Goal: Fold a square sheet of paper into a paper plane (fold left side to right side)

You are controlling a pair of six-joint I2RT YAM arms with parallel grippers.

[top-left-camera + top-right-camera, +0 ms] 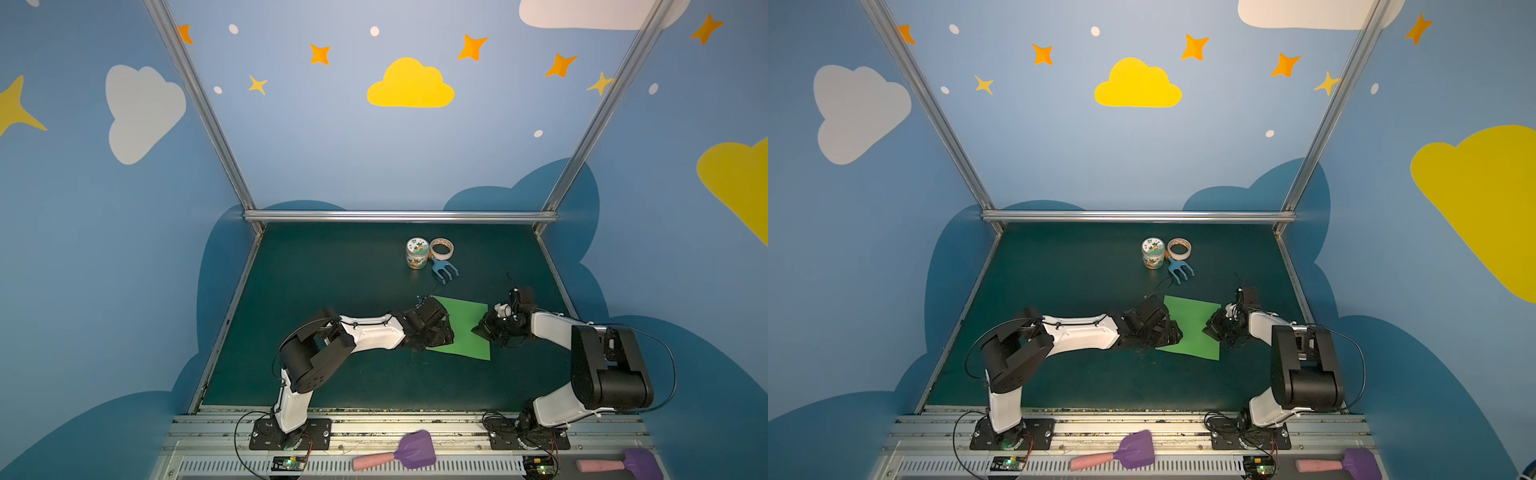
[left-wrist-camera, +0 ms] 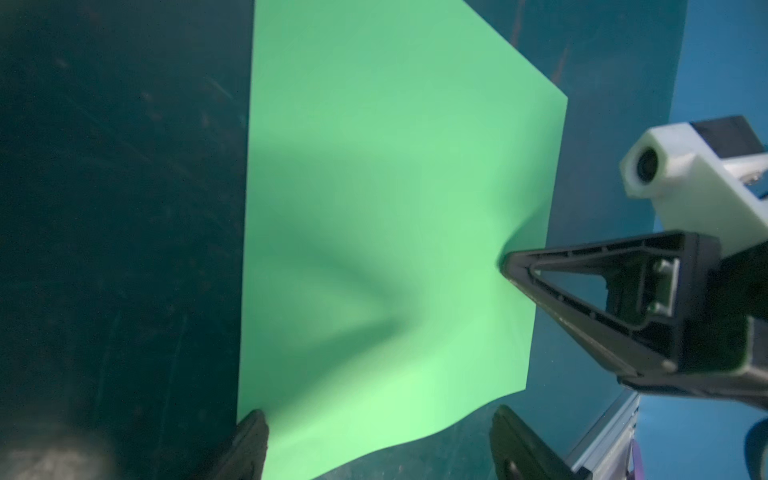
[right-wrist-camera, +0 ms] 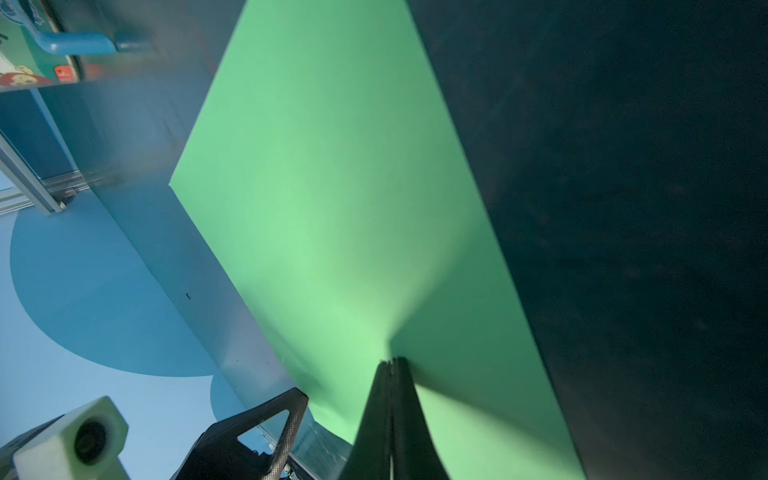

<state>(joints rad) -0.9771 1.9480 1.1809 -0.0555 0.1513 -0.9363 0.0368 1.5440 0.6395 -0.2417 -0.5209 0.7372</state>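
- In both top views the left gripper [image 1: 448, 332] [image 1: 1177, 334] and its wrist cover the left edge of the square sheet of paper [image 1: 464, 324] [image 1: 1194, 328], so that edge and where the fingers meet it cannot be seen from above.
- In the left wrist view the sheet [image 2: 395, 187] runs out of the frame at its far end. The left gripper [image 2: 378, 440] shows only two dark fingertips [image 2: 251, 440], blurred and cut off.
- These fingertips stand wide apart on either side of the sheet's near edge, gripping nothing.
- The right gripper [image 1: 476, 330] [image 2: 505, 264] [image 3: 392, 363] has its jaws closed tight, its tip on the sheet just inside the right edge.
- Whether a bit of paper is nipped between the tips is too small to make out.
- The right wrist view is soft, and the sheet [image 3: 324, 208] passes out of it on two sides.
- The sheet lies on the dark green table [image 1: 332, 291], right of the middle, between the two grippers and a little askew.
- It is bright green, plain, a single layer with no sharp crease.
- Soft shadowed dips spread from the right gripper's tip, and the edge at the left gripper lifts in a gentle wave.
- A jar [image 1: 417, 252], a tape roll [image 1: 441, 248] and a blue fork [image 1: 444, 270] stand well behind it.
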